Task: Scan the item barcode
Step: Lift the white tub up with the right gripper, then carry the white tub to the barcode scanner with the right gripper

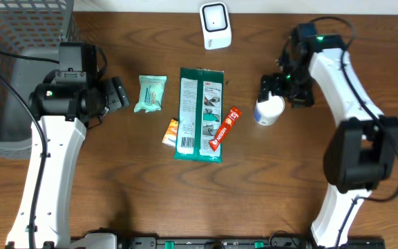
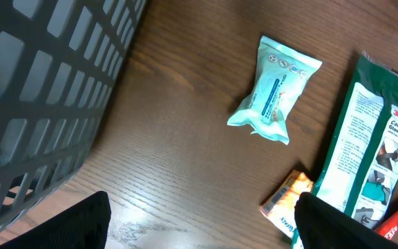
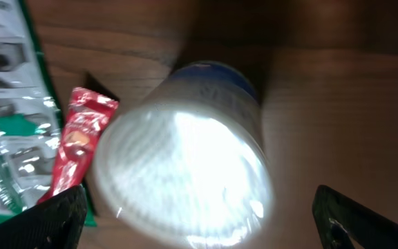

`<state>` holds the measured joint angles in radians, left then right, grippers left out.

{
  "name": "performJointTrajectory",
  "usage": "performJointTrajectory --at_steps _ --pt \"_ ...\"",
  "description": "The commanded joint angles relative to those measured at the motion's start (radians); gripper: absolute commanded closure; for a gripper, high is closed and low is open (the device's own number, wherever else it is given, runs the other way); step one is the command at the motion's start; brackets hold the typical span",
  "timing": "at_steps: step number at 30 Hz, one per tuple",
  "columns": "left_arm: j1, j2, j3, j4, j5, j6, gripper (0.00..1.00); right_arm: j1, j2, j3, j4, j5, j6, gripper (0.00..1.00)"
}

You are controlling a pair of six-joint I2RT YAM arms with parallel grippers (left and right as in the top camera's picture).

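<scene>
A: Your white bottle (image 1: 269, 110) stood on the table (image 1: 116, 180), right of centre, its pale cap facing the right wrist camera and a blue label showing on its side. You had the right gripper (image 1: 280, 90) directly over it.

B: That claw was spread as wide as it goes, one finger on each side of the cap, and you had hold of nothing. Whether a pad touched the bottle, I could not tell.

A: The scanner (image 1: 215, 25), a small white unit, sat at the far edge of the table, well apart from the bottle.

B: Just left of the bottle you had a red sachet (image 1: 225, 128) lying against a long green glove pack (image 1: 201, 114), with an orange sachet (image 1: 171, 131) at the pack's other side.

A: Further left lay a mint-green packet (image 1: 150, 93). Your left gripper (image 1: 118, 93) hung near it, jaws wide apart over bare wood, gripping nothing.

B: Beside that arm, the grey basket (image 1: 19, 41) filled the corner.
</scene>
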<state>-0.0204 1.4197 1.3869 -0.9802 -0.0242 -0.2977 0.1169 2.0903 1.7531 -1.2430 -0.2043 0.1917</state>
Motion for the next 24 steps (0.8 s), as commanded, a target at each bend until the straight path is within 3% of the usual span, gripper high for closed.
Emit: performJointTrajectory --at_steps 1,11,16,22,24 --pt "0.004 0.006 0.003 -0.002 0.006 0.009 0.15 0.032 0.050 0.009 0.009 -0.018 0.032 0.01" --pt "0.004 0.006 0.003 -0.002 0.006 0.009 0.15 0.077 0.072 0.005 0.043 0.093 0.040 0.01" --pt "0.004 0.006 0.003 -0.002 0.006 0.009 0.15 0.077 0.072 0.005 0.040 0.095 0.040 0.11" --pt "0.004 0.006 0.003 -0.002 0.006 0.009 0.14 0.088 0.066 0.008 0.039 0.094 0.040 0.32" --pt "0.004 0.006 0.003 -0.002 0.006 0.009 0.15 0.094 0.049 0.015 0.038 0.094 0.040 0.36"
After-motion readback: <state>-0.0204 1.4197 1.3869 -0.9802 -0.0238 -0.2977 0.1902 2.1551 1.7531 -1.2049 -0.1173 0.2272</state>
